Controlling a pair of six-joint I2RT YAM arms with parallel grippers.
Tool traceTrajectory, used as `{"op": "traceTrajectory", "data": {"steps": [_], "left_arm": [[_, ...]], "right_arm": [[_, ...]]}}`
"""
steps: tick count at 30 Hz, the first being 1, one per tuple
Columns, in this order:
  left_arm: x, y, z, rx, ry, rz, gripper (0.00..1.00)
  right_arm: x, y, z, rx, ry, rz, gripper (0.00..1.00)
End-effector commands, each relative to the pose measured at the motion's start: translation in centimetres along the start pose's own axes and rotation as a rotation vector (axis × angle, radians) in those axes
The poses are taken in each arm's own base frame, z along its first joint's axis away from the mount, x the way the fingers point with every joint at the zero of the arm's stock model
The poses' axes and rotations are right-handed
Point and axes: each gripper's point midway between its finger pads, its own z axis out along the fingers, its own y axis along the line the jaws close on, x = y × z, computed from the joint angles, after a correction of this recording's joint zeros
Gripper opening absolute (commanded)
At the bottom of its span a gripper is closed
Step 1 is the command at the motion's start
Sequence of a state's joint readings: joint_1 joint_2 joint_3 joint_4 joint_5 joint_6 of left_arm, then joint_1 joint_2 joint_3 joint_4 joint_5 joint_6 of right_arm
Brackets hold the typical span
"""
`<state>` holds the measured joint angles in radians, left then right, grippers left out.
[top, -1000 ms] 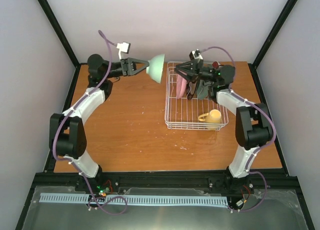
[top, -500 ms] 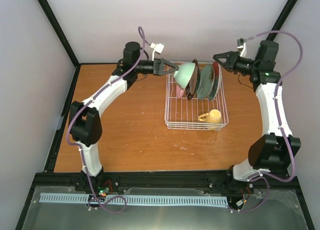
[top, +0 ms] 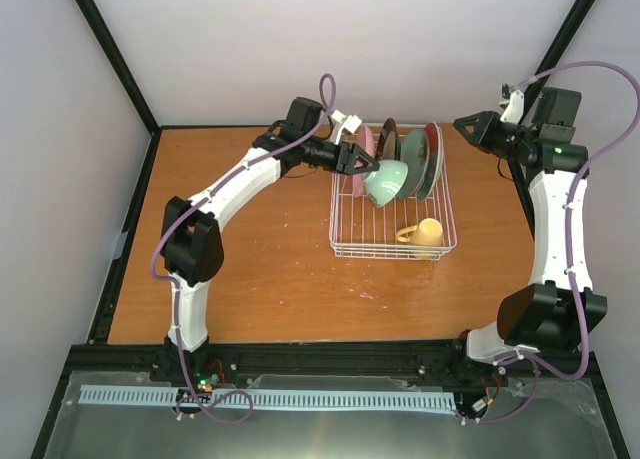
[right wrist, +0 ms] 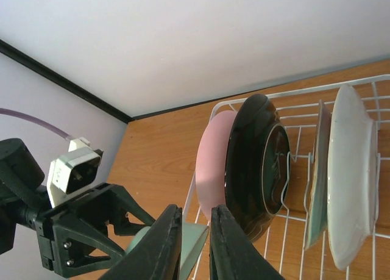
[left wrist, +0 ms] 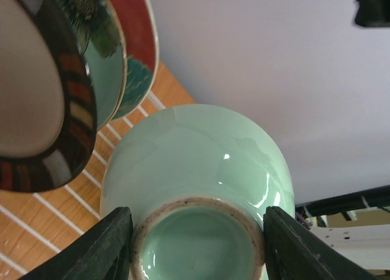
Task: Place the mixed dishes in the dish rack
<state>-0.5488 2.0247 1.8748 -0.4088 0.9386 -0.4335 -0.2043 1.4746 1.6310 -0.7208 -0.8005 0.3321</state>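
Left gripper [top: 372, 166] position: over the far left part of the dish rack [top: 372, 227], reaching in from the rack's left side. Its two fingers [left wrist: 111, 246] clamp the base end of the small mint-green bowl [top: 387, 182], one finger on each side of the unglazed foot ring. The bowl is tilted, with its foot toward the gripper and its mouth toward the rack's right side. It hangs over the rack wires just in front of the plate row. Whether it touches a wire or a plate cannot be told.

Plate row: four plates stand on edge in the slots at the rack's far end. Order from the rack's left to its right:
- pink plate [top: 367, 142]
- dark plate with cream centre [top: 388, 139]
- mint-green dark-rimmed plate [top: 412, 161]
- red plate with teal flower [top: 434, 157]

Mug: the cream-yellow mug [top: 428, 233] sits inside the rack at its near right corner, handle toward the rack's left.

Right gripper [top: 462, 128] position: raised beyond the rack's far right corner, apart from the rack, pointing toward the plate row. Its fingers [right wrist: 166, 243] stand nearly together with only a narrow slit between them, and they hold nothing.

Support: the rack rests on the wooden table [top: 250, 259].
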Motion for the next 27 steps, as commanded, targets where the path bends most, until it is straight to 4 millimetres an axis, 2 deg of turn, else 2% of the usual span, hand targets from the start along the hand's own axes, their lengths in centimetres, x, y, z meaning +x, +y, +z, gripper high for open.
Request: {"op": "traceTrajectory", "data": {"steps": [1, 9, 14, 20, 27], "left_arm": [[-0.2, -1.0, -0.5, -0.061, 0.015, 0.102, 0.01], [2.4, 0.0, -0.2, -0.178, 0.096, 0.113, 0.01], [4.1, 0.8, 1.0, -0.256, 0.152, 0.136, 0.01], [5.1, 1.5, 2.3, -0.345, 0.182, 0.185, 0.01], [8.4, 3.5, 4.5, -0.509, 0.299, 0.259, 0.01]], "right_arm": [[-0.6, 0.4, -1.3, 0.033, -0.031, -0.044, 0.14], [-0.6, 0.2, -1.4, 0.042, -0.034, -0.050, 0.14], [-0.8, 0.3, -1.7, 0.057, -0.042, -0.063, 0.14], [-0.8, 0.4, -2.2, 0.076, -0.050, -0.080, 0.13], [-0.6, 0.5, -2.5, 0.090, -0.052, -0.091, 0.13]]}}
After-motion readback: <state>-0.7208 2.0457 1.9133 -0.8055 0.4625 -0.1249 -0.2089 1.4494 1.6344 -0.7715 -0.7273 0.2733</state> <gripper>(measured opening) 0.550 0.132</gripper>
